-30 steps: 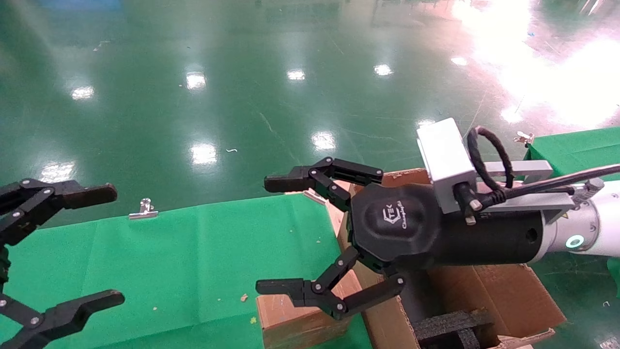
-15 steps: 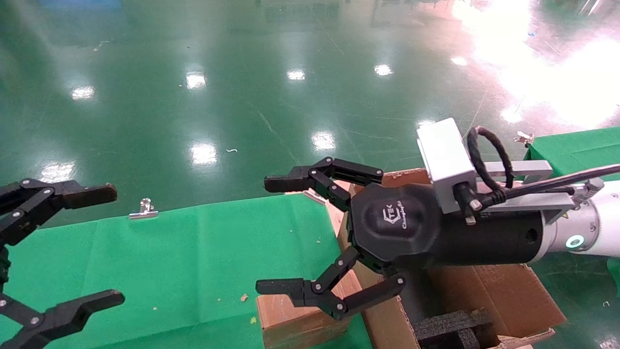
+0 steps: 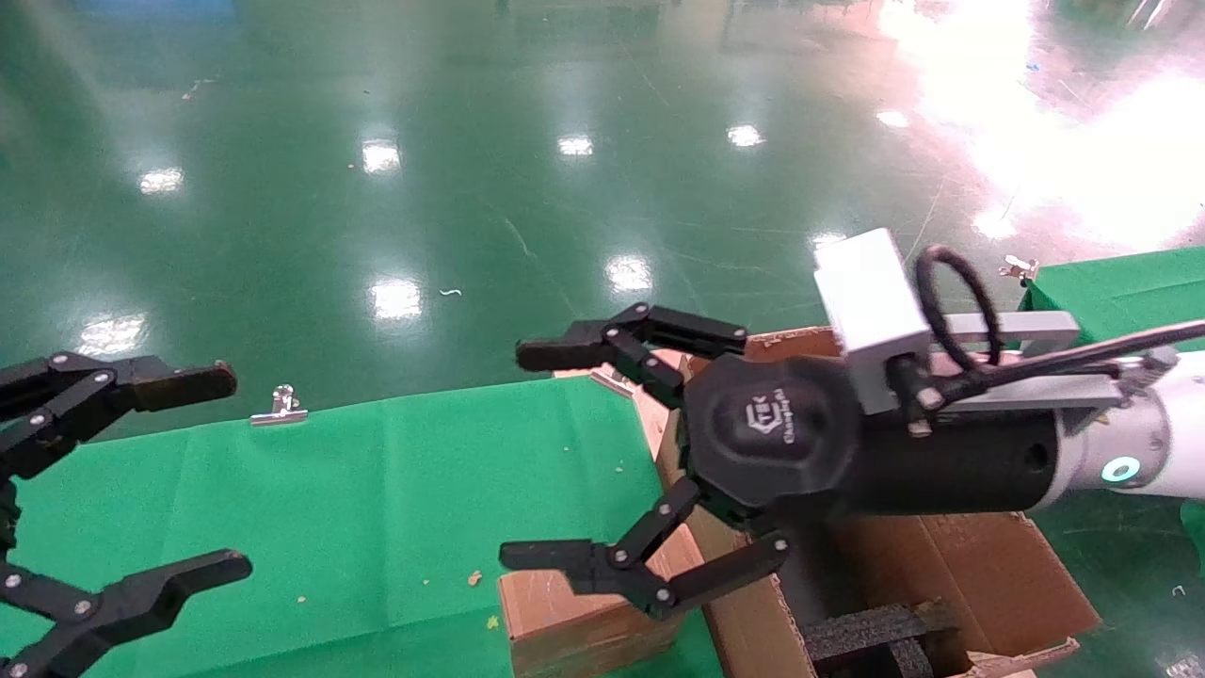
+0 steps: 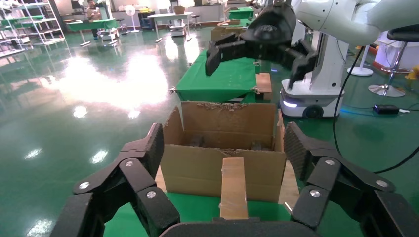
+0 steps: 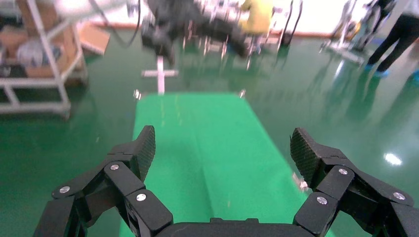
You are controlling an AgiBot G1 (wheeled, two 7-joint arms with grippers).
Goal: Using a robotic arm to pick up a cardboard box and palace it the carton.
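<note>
Hovering wide open above the near-left corner of the carton, right gripper nearer than the open left gripper, with the cardboard box directly below the near finger, long axis running left-right.

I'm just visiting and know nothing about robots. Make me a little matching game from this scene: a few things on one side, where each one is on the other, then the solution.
Things:
1. cardboard box
2. carton
3. right gripper
4. left gripper

Places or states:
A. open, at the table's left end
B. holds black foam inserts
C. on the green cloth, against the carton's side
D. open, in the air above the small box

Pairs: 1-C, 2-B, 3-D, 4-A
</note>
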